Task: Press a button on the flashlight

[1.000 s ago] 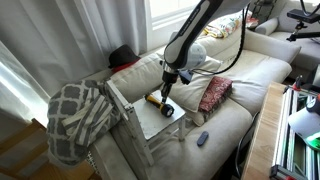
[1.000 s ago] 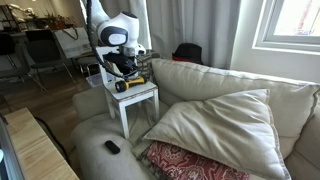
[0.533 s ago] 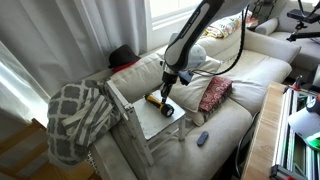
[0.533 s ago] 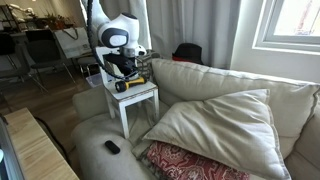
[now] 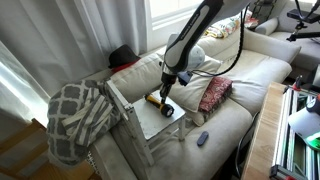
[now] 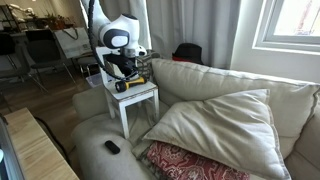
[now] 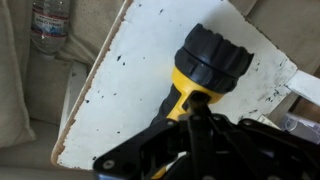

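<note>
The flashlight [image 7: 205,70] lies on its side on a small white chair [image 7: 130,80]. It has a yellow-orange body and a wider black head. It also shows in both exterior views [image 5: 158,101] [image 6: 128,85]. My gripper [image 7: 196,112] is right above it, fingers closed together, the tip resting on the yellow body just behind the head. In both exterior views the gripper [image 5: 166,90] [image 6: 122,74] points down onto the flashlight. Most of the body is hidden under the gripper in the wrist view.
The white chair [image 5: 160,120] stands on a beige couch. A patterned blanket [image 5: 78,118] hangs beside it. A small dark remote [image 5: 202,138] lies on the couch, also seen in an exterior view [image 6: 112,147]. A red patterned cushion [image 5: 214,93] and a plastic bottle [image 7: 50,22] are nearby.
</note>
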You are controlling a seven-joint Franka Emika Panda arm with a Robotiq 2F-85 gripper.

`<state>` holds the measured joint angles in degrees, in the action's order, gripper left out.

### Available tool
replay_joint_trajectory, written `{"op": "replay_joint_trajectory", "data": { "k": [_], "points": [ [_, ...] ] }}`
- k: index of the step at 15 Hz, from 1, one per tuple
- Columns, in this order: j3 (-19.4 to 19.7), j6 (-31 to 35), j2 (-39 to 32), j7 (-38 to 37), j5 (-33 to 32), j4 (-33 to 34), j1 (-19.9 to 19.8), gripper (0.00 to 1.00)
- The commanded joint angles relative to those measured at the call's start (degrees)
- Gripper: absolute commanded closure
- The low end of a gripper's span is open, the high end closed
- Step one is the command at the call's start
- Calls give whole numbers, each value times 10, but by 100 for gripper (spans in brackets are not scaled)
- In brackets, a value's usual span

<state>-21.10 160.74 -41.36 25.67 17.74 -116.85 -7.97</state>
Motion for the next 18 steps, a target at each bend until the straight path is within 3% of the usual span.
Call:
{"op": "replay_joint_trajectory", "data": {
  "k": [1, 13, 18],
  "points": [
    [4, 13, -15, -26, -24, 8, 3, 100],
    [26, -1, -34, -76, -57, 27, 31, 100],
    [59, -23, -31, -111, -73, 35, 58, 100]
  ]
}}
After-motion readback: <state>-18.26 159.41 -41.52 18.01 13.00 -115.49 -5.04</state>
